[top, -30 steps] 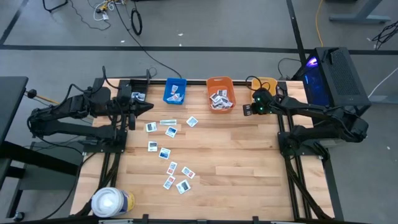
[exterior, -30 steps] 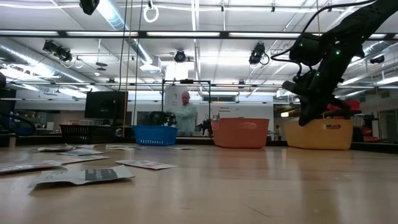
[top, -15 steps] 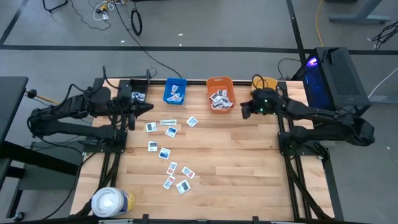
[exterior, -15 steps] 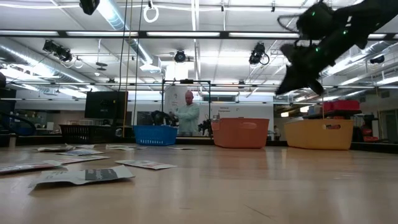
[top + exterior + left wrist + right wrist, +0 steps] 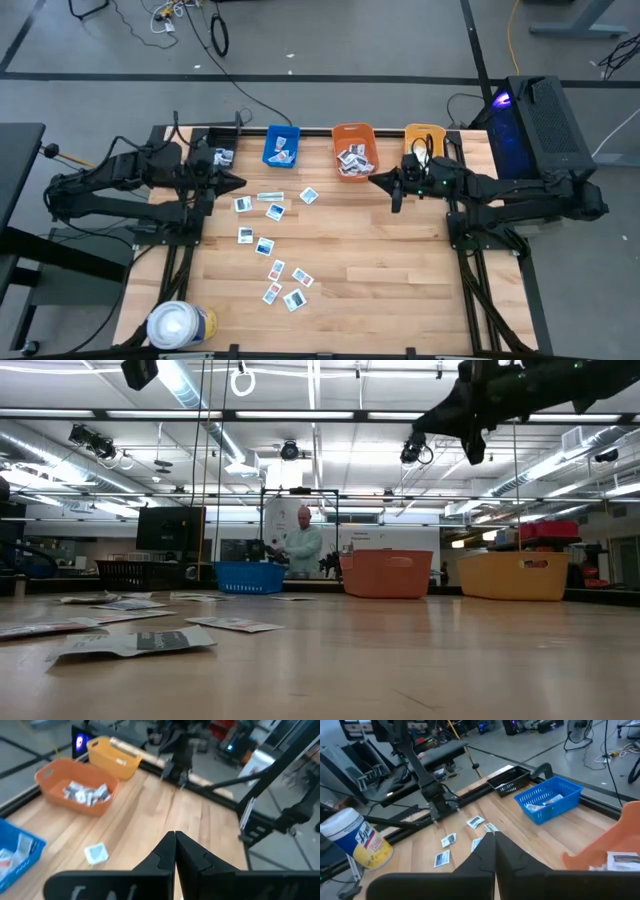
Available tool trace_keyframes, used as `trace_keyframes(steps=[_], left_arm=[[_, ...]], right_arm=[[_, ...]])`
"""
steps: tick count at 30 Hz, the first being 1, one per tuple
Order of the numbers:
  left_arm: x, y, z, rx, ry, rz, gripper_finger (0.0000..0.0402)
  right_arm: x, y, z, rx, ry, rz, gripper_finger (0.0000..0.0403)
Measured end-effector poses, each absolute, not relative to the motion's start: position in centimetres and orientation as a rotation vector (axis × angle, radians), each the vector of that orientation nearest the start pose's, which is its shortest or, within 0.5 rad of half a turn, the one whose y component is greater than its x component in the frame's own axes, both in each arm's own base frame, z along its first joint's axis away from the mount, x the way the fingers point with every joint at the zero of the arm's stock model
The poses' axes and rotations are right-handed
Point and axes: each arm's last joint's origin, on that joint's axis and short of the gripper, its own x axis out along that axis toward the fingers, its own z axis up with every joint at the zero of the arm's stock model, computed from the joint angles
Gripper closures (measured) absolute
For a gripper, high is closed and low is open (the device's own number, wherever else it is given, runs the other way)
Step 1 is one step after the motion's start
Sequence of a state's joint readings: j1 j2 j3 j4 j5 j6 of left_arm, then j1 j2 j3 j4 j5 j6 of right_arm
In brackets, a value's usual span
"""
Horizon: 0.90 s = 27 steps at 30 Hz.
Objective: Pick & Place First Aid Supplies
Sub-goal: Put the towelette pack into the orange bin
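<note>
Several first aid supplies [image 5: 272, 212] lie flat and scattered on the left half of the wooden table, small white packets with blue or red print; they also show in the right wrist view [image 5: 448, 840] and the low view [image 5: 130, 642]. More packets lie in the orange bin [image 5: 354, 150] and the blue bin [image 5: 282, 146]. My left gripper [image 5: 240, 178] hangs shut and empty above the table's far left, near the packets. My right gripper [image 5: 375, 180] is shut and empty, held high and about level, just on the near side of the orange bin.
A yellow bin [image 5: 424, 138] stands right of the orange one along the far edge. A large tub of wipes stands at the near left corner. The right half of the tabletop [image 5: 400, 270] is bare wood. A person [image 5: 300, 544] stands in the room beyond the table.
My right gripper has risen from beside the yellow bin and swung toward the table's left, ending near the orange bin. It has tipped from pointing down to about level and stayed shut. The packets have not moved.
</note>
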State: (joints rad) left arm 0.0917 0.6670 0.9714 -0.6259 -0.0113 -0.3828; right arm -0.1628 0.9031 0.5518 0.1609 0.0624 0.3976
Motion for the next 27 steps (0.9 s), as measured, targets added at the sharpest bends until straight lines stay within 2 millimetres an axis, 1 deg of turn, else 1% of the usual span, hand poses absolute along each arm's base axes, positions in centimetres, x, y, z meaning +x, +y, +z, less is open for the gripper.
trace_keyframes(steps=[3,8,13,16,20,27], left_arm=[[11.8,1.1,36.3,-0.396,0.342,0.153,0.0386],[12.5,0.9,35.3,-0.392,0.451,0.147,0.0385],[13.9,0.8,33.6,-0.333,0.636,0.146,0.0385],[14.7,0.7,32.4,-0.288,0.762,0.154,0.0377],[15.9,0.8,31.1,-0.267,0.88,0.189,0.0346],[17.8,0.8,29.7,-0.232,0.989,0.184,0.0265]], right_arm=[[20.0,-2.7,26.5,0.405,0.141,-0.261,0.0403],[20.1,-1.8,26.5,0.403,0.14,-0.266,0.0403],[20.1,-1.3,26.4,0.439,0.136,-0.279,0.0403],[20.1,-1.1,26.4,0.443,0.137,-0.269,0.0403],[20.1,-0.8,26.4,0.469,0.134,-0.273,0.0403],[20.1,-0.2,26.4,0.462,0.128,-0.292,0.0403]])
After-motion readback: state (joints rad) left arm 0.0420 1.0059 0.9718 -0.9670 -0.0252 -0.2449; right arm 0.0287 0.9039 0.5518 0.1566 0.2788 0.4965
